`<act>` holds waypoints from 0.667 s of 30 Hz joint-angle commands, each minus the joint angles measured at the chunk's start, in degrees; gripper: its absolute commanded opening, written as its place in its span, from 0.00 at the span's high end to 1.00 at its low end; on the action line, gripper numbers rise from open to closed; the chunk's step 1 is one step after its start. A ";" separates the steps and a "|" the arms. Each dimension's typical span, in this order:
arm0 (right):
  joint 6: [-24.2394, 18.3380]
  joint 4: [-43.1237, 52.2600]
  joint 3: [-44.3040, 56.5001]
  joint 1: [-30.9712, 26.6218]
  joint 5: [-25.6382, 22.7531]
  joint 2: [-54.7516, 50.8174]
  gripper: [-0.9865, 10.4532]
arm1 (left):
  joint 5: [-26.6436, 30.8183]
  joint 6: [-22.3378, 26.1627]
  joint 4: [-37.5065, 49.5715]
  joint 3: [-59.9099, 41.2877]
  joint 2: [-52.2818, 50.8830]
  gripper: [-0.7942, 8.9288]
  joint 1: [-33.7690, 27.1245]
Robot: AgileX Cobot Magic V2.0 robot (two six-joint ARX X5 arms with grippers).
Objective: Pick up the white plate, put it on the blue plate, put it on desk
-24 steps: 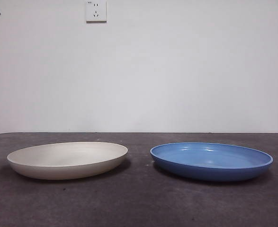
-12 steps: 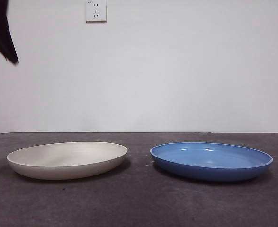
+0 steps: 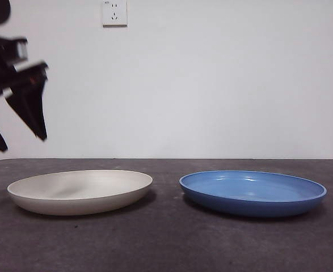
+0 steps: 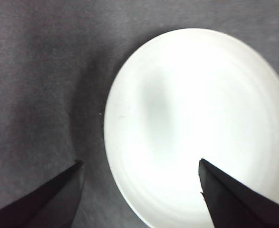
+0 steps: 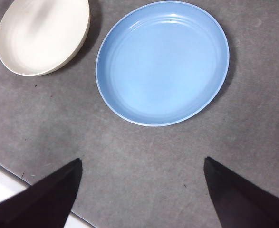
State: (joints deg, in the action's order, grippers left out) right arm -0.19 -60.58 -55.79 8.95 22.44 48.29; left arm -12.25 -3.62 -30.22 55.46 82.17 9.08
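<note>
A: Far left, front view: left gripper (image 3: 19, 139) hangs in the air above the outer edge of the white plate (image 3: 80, 191), touching nothing. Jaws?

B: Spread wide, nothing between them. Its wrist camera looks down on the white plate (image 4: 196, 128), one jaw over bare desk (image 4: 39, 85), the other over the dish.

A: White plate sits flat on the desk (image 3: 166, 243), left half. Blue plate (image 3: 253, 192) flat on the right half, near it with a gap between, not touching.

B: Right gripper (image 5: 141, 164) is held high over the desk, near the blue plate (image 5: 162, 61). Jaws spread apart, empty. White plate (image 5: 43, 35) shows beyond.
</note>
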 commanded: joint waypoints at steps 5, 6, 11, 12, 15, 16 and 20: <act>-0.26 0.57 -1.22 0.15 0.07 0.31 0.55 | 0.46 -0.09 4.68 1.51 7.21 0.53 0.04; -0.26 0.57 -1.22 0.15 0.07 0.31 0.55 | 0.46 -0.09 5.16 1.51 8.24 0.53 0.02; -0.26 0.59 -1.22 0.15 0.04 0.31 0.55 | 0.46 -0.09 6.75 1.51 10.91 0.54 0.00; -0.26 0.59 -1.22 0.15 0.07 0.31 0.55 | 0.46 -0.09 7.15 1.51 11.32 0.54 0.00; -0.26 0.59 -1.22 0.15 0.04 0.31 0.55 | 0.46 -0.09 7.80 1.51 12.28 0.60 -0.02; -0.26 0.59 -1.22 0.15 0.04 0.31 0.55 | 0.46 -0.09 7.89 1.51 12.57 0.62 -0.02; -0.28 0.59 -1.22 0.15 0.04 0.31 0.55 | 0.46 -0.11 7.69 1.51 13.44 0.65 -0.02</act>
State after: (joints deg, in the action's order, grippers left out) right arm -0.19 -60.58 -55.79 8.95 22.44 48.29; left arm -11.90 -3.75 -22.72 55.79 94.48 9.02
